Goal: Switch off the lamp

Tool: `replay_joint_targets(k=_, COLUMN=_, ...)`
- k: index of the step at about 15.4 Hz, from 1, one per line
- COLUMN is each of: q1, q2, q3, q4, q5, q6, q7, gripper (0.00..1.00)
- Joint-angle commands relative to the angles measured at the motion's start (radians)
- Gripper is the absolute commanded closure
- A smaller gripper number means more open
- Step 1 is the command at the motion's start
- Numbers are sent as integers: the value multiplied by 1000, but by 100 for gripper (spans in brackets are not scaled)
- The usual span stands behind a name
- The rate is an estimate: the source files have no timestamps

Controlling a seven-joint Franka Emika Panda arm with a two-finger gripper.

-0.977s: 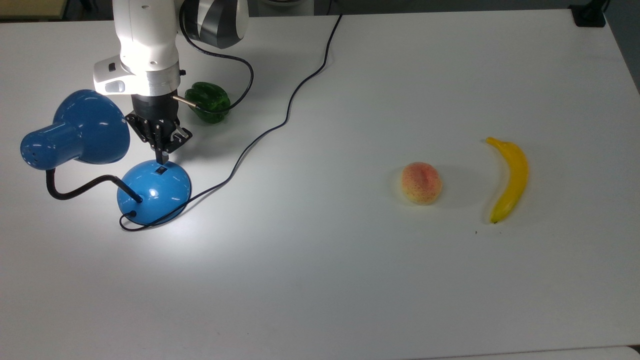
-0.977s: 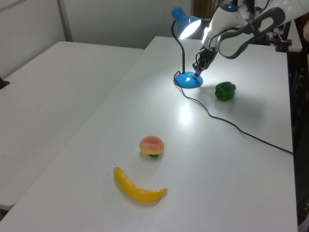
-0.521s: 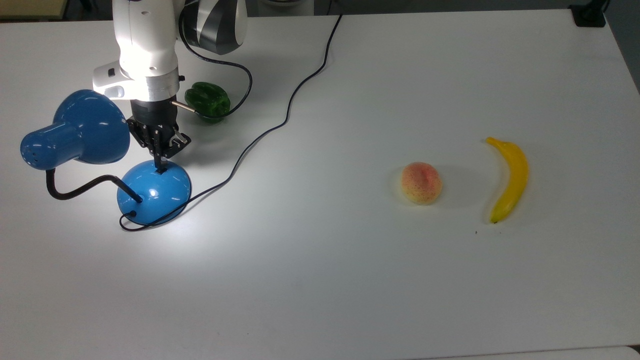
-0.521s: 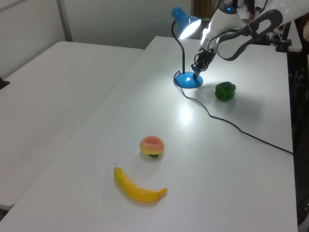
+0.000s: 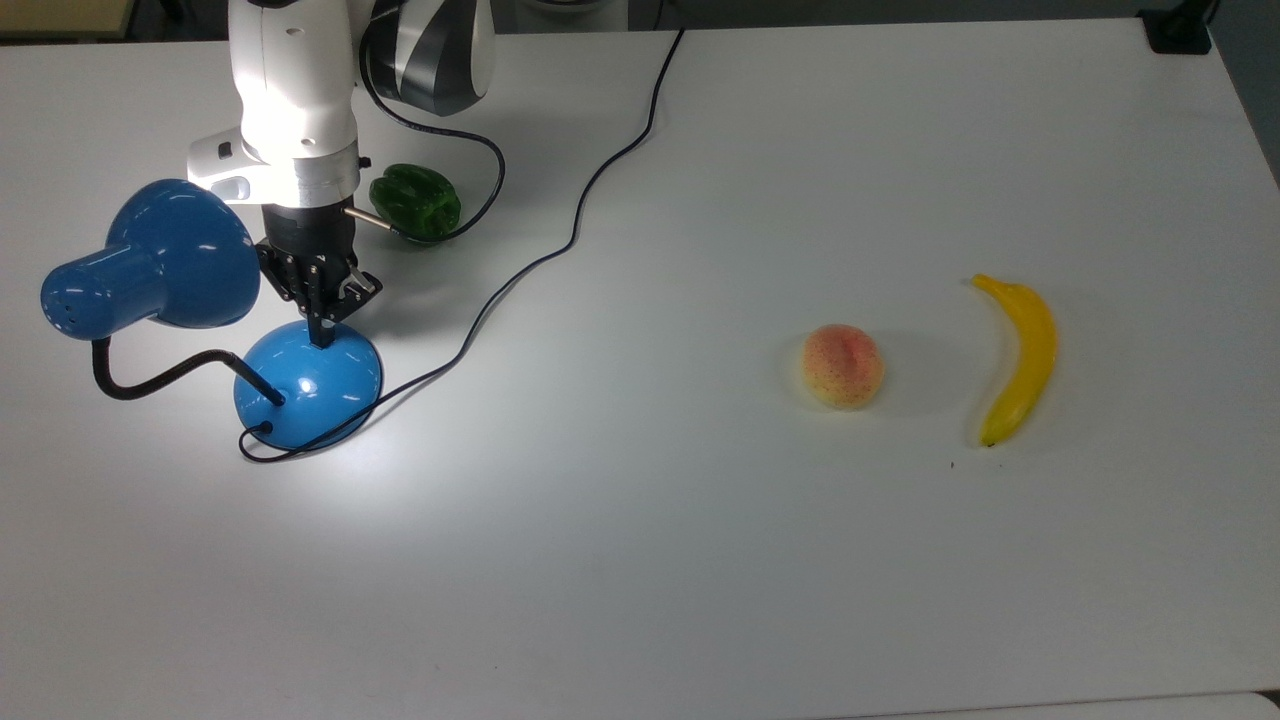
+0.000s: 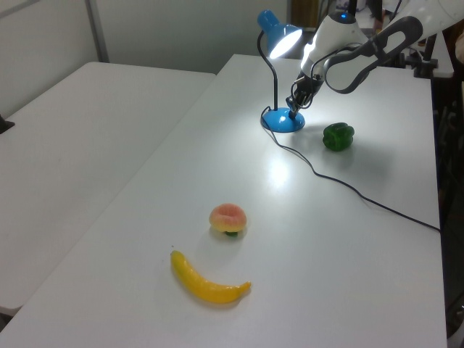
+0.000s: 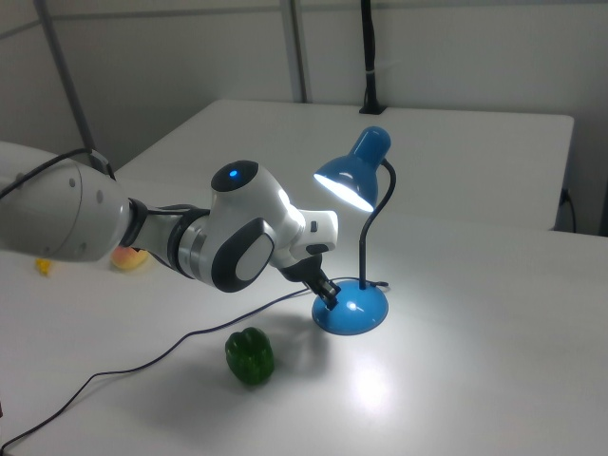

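Fruit and vegetables lie loose on the white table, in no container: one peach, one banana and one green pepper. One lamp stands at the top view's left, its shade lit and casting a bright patch on the table. The gripper has its fingers drawn narrow, holding nothing, and its tip presses the top of the lamp's domed base, seemingly on the switch.
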Motion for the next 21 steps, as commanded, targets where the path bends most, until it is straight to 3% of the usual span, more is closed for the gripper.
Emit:
replay_joint_targets(k=1, q1=2, q2=17, q3=-1, q4=-11, q5=-19, q6=14, q7=2, gripper=100)
replay_joint_targets(k=9, q1=11, q2=-33, q3=0, q4=-16, q5=-19, q6=-222, q7=11, gripper=100)
replay_joint_targets(k=15, q1=20, q2=-128, q3=15, q4=-11, q5=-17, q6=-376, q7=10, gripper=100)
replay_joint_targets(k=18, q1=22, q2=-193, q3=71, q4=0, q5=-17, q6=-477, q7=1, gripper=100)
replay_joint_targets(k=21, q1=62, q2=-221, q3=100, q4=75, q5=-17, q6=-629, q7=-19, gripper=100)
